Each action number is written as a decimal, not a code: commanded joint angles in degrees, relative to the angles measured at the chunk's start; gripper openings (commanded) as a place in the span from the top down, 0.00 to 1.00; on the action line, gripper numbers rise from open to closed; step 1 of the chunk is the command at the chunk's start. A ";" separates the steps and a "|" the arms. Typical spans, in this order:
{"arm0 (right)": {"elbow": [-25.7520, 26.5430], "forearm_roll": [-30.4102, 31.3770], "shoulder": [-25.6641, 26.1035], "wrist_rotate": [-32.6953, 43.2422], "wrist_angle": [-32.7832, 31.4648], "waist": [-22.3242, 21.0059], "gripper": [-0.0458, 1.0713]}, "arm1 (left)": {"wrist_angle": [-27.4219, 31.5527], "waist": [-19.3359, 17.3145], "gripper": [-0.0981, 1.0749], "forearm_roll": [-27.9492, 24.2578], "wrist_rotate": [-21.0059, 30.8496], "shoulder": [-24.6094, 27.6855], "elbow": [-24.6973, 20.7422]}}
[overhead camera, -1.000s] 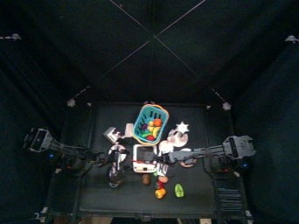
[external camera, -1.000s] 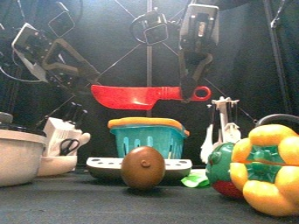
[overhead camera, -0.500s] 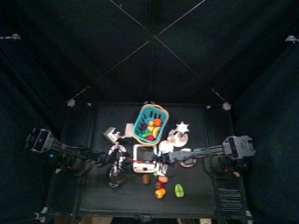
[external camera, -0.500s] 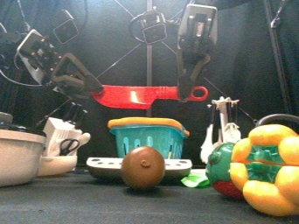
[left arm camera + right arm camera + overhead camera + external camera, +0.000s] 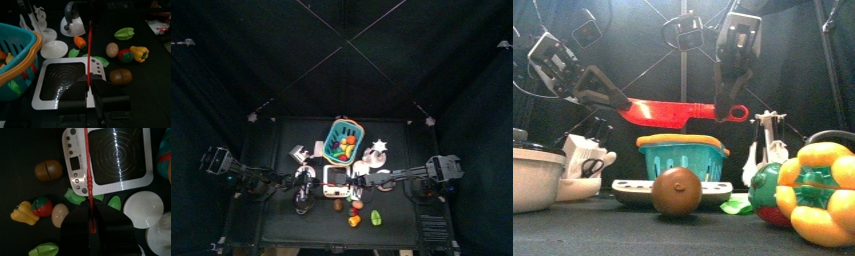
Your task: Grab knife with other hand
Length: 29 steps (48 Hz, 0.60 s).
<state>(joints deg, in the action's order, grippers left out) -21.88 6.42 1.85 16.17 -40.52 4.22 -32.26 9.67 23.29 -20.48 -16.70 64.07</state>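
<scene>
The red knife [image 5: 673,110] hangs level in the air above the white hob. My right gripper [image 5: 724,103] comes down from above and is shut on its handle end. In the right wrist view the knife [image 5: 88,178] runs edge-on out of that gripper [image 5: 91,213]. My left gripper [image 5: 617,100] reaches in from the left to the blade's tip end. The left wrist view shows the blade [image 5: 91,55] as a thin red line running straight out of the left gripper [image 5: 95,92], above the white hob [image 5: 60,82].
On the table stand the basket of toy food, a brown round fruit [image 5: 676,192] in front of the hob and a yellow pepper [image 5: 823,195] near the front right. A pale bowl [image 5: 533,178] sits front left. A kettle [image 5: 72,22] stands to the right of the hob.
The left gripper has swung in from the left to the blade's tip end. The knife has tipped slightly, handle end lower. The right gripper has kept its hold.
</scene>
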 commanded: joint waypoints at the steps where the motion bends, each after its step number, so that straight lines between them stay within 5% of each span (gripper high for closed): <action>1: -2.46 0.35 4.92 0.18 7.82 -0.09 0.85 | -0.26 -0.26 0.57 -0.70 0.00 -0.70 -0.53; 17: -15.64 2.11 12.30 0.88 33.13 -0.44 0.86 | -0.35 0.18 0.57 -3.25 0.44 -1.23 -0.62; 29: -18.11 6.15 12.30 0.62 39.46 -0.35 0.86 | -1.05 0.79 0.57 -2.55 0.35 -1.23 -1.23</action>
<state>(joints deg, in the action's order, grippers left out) -40.96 11.16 12.39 16.96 -4.22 3.69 -32.26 10.55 20.65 -19.95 -17.84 64.42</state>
